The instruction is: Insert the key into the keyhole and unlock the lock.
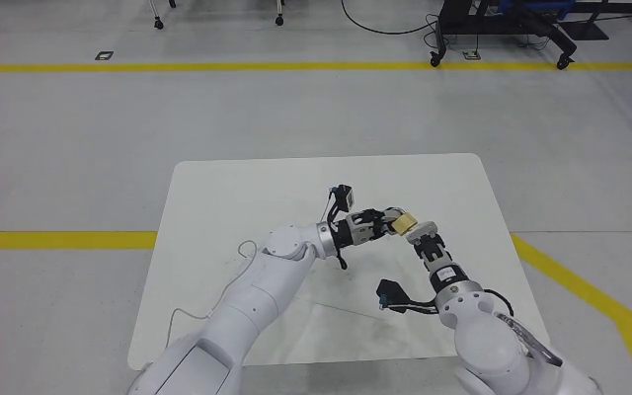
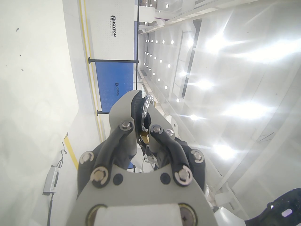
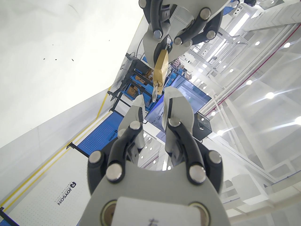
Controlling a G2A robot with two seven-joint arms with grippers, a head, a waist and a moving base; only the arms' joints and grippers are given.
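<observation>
Lock [image 3: 161, 68] shackle mostly hidden by left tool [image 3: 163, 52], key [image 3: 154, 94] blade inside it

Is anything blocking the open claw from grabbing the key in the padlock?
Nothing visible does. The key sticks out of the padlock held by the left gripper, and the open right gripper sits right at it, with nothing between them.

Brass lock [image 3: 161, 69] hangs mid-frame, its shackle end clamped in the left end effector [image 3: 164, 48], whose fingers close tight around it. A silver key [image 3: 154, 94] sticks out of the lock's opposite end. Just beyond the key, the right end effector [image 3: 154, 99] holds its fingers [image 3: 175, 109] spread apart, w/ the key between their tips. Blue panels & racks are in the bkgd behind the lock.
</observation>
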